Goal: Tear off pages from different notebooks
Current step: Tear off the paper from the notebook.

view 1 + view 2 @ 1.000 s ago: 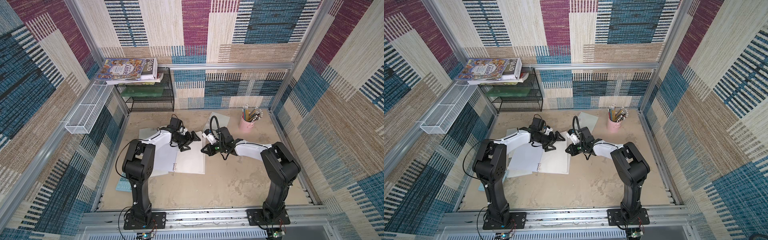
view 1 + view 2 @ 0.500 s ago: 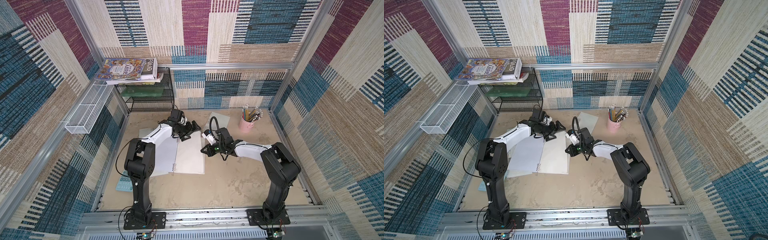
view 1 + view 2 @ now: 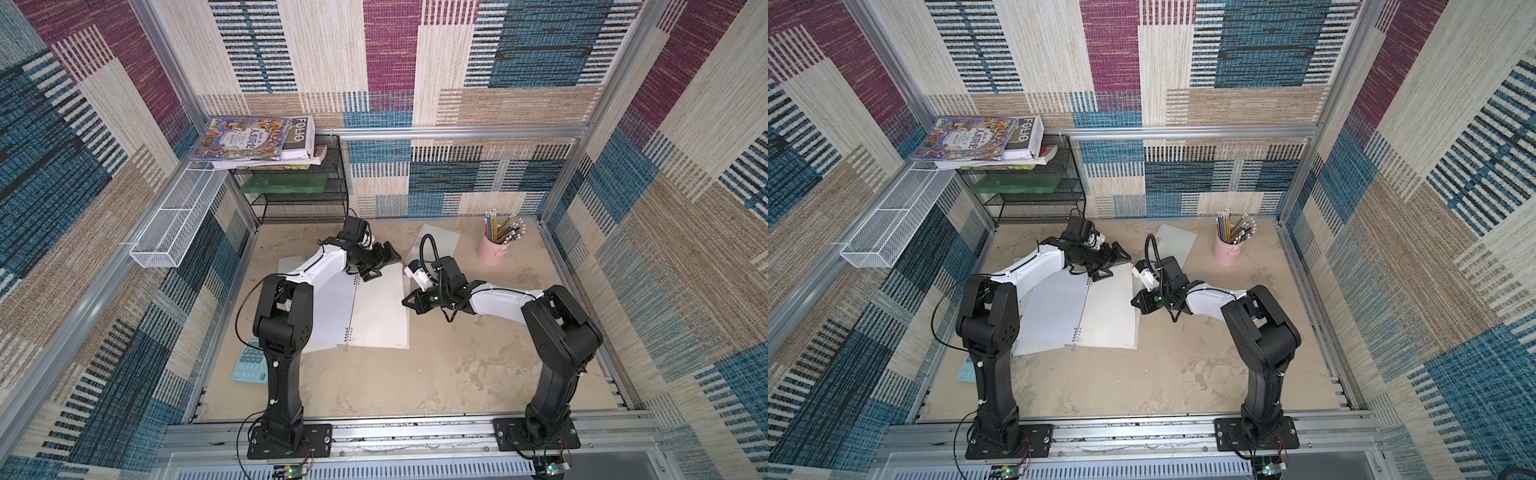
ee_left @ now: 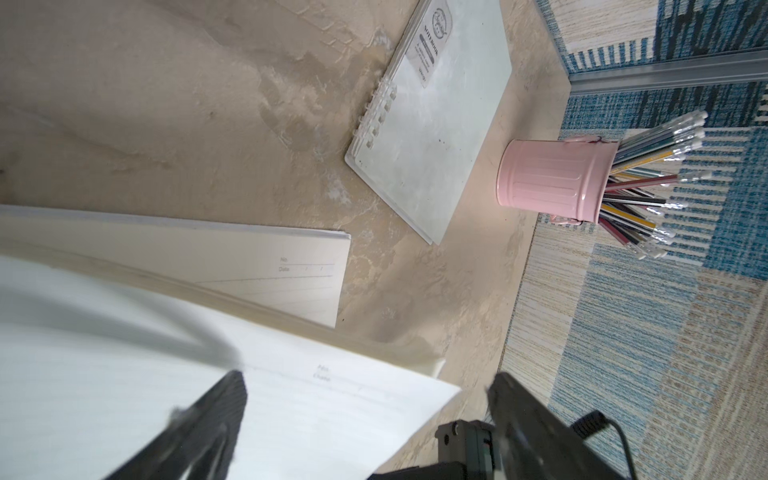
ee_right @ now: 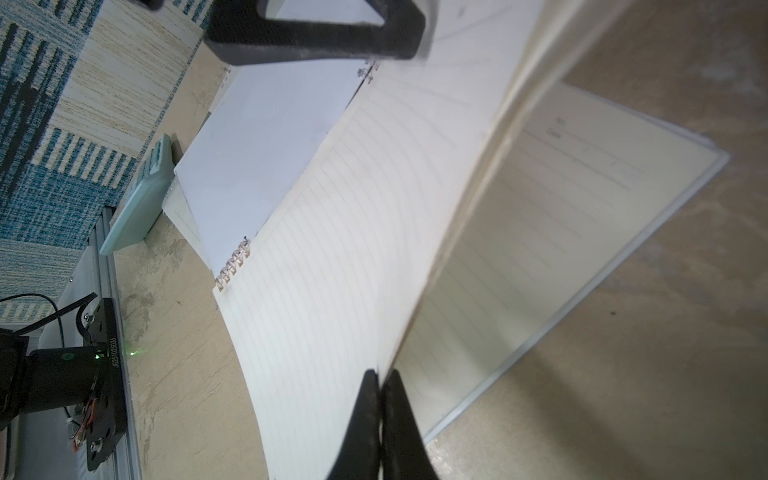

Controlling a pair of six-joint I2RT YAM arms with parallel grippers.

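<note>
Right fingers (image 5: pixel 368 419) pinch a lifted page (image 5: pixel 332 249) at the open notebook's (image 3: pixel 332 316) three o'clock edge. Left fingers (image 4: pixel 528 419) gape at twelve o'clock.

Open notebook (image 3: pixel 1054 309) is lying at the desk (image 3: pixel 1163 374) middle.
Right gripper (image 3: pixel 1135 301) is nipping its top page (image 3: pixel 1108 307); left gripper (image 3: pixel 1118 255) is hanging spread.

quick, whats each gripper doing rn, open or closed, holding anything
Left gripper: open, holding nothing, above the open notebook.
Right gripper: shut on the edge of a lined page of that notebook.
</note>
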